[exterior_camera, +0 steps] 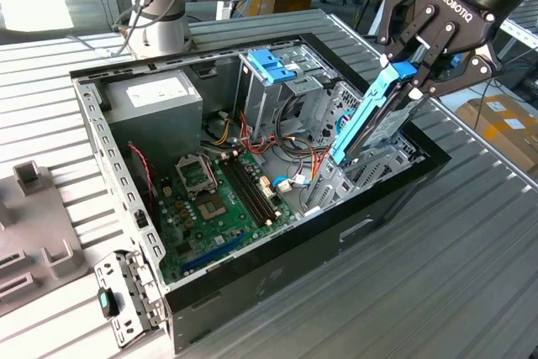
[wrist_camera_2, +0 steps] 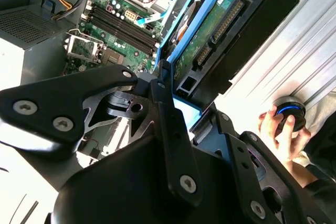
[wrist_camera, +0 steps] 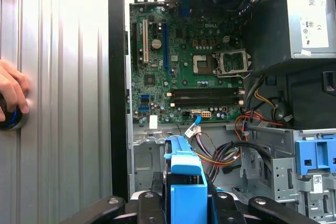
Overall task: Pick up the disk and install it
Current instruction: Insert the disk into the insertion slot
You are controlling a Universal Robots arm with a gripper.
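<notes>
My gripper [exterior_camera: 406, 73] is shut on the disk [exterior_camera: 370, 119], a flat drive with blue plastic rails. It holds the top end, on the exterior view's right. The disk hangs tilted, and its lower end dips into the open computer case [exterior_camera: 277, 266] beside the front metal bays. In the second wrist view the disk [wrist_camera_2: 210, 35] shows its green circuit-board underside between the black fingers [wrist_camera_2: 163, 108]. In the first wrist view the disk's blue rail [wrist_camera: 186, 182] sits between the finger links, above the case floor.
Inside the case are a motherboard [exterior_camera: 218, 199], a grey power-supply box [exterior_camera: 155, 102] and a metal drive cage with a blue handle [exterior_camera: 271, 65]. Loose cables [exterior_camera: 294, 161] run near the disk. A person's hand [wrist_camera: 10, 90] rests on a round knob on the slatted table.
</notes>
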